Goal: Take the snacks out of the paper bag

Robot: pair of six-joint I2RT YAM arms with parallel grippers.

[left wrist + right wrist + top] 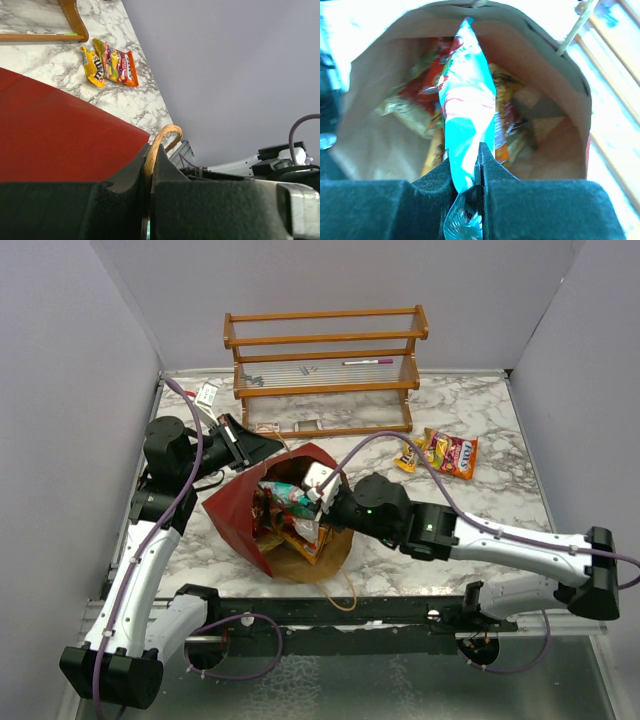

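The dark red paper bag (pixel 240 515) lies on its side on the marble table, mouth toward the right arm. My left gripper (pixel 262 447) is shut on its tan twine handle (pixel 159 140) at the bag's upper edge (pixel 60 135). My right gripper (pixel 318 502) is at the bag's mouth, shut on the end of a teal-green packet (pixel 466 120) that points into the brown interior (pixel 555 145). Several orange, yellow and red packets (pixel 427 95) lie inside, also seen from above (pixel 285 525). Two packets (pixel 440 452) lie out on the table at the right, also in the left wrist view (pixel 111 65).
A wooden two-tier rack (pixel 325 365) stands at the back with small items on it. A second twine handle (pixel 345 590) trails from the bag's mouth toward the front edge. Grey walls enclose the table on three sides.
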